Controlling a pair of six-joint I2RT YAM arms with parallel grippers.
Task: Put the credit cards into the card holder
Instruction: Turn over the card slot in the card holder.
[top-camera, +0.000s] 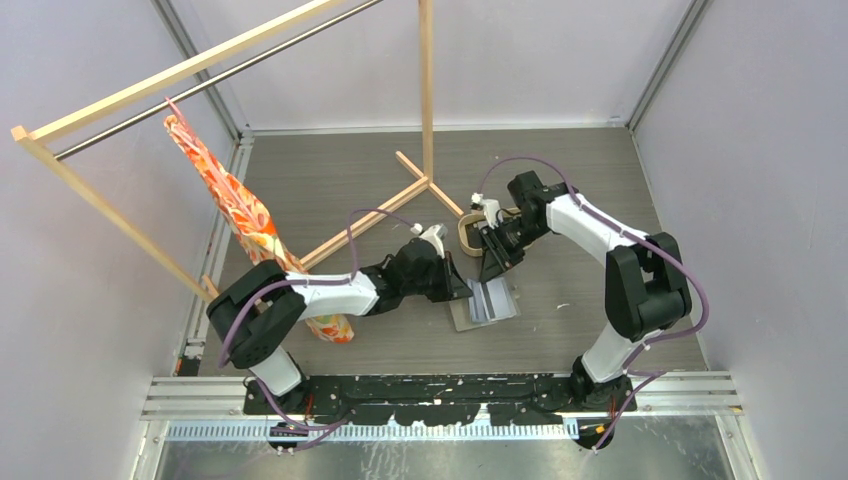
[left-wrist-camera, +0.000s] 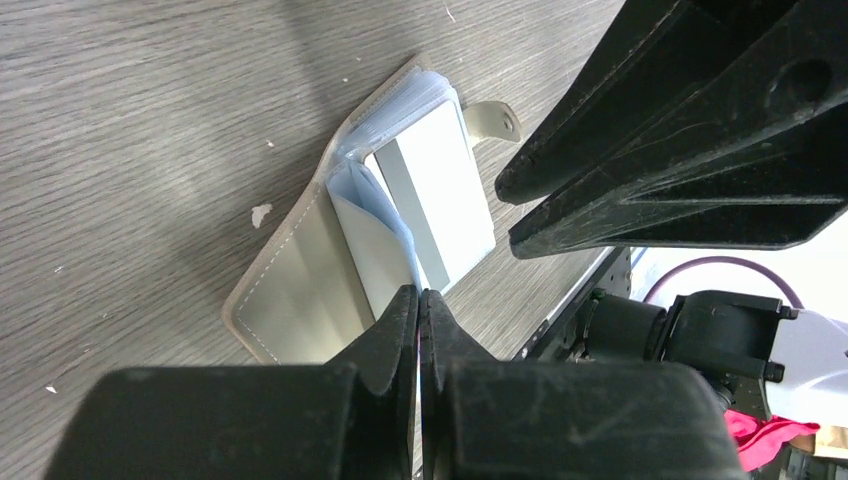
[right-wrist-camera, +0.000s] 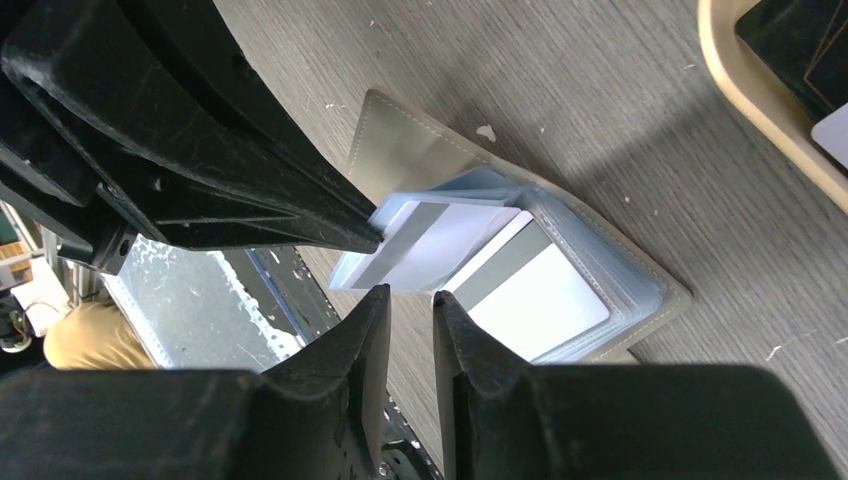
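The grey card holder (top-camera: 487, 300) lies open on the table, its cover (left-wrist-camera: 290, 300) flat and its clear sleeves fanned. A whitish credit card (left-wrist-camera: 440, 190) with a grey stripe sits in a sleeve. My left gripper (left-wrist-camera: 420, 293) is shut on the edge of a lifted clear sleeve (right-wrist-camera: 440, 240), which holds another striped whitish card. My right gripper (right-wrist-camera: 410, 295) hovers just above the holder's far edge, its jaws a little apart and empty. Its fingers (left-wrist-camera: 650, 130) show at the upper right of the left wrist view.
An oval wood-rimmed tray (right-wrist-camera: 745, 90) behind the holder contains dark cards (right-wrist-camera: 800, 40) and a whitish one (right-wrist-camera: 835, 135). A wooden clothes rack (top-camera: 427, 100) stands at the back, with an orange patterned cloth (top-camera: 240, 210) hanging at the left.
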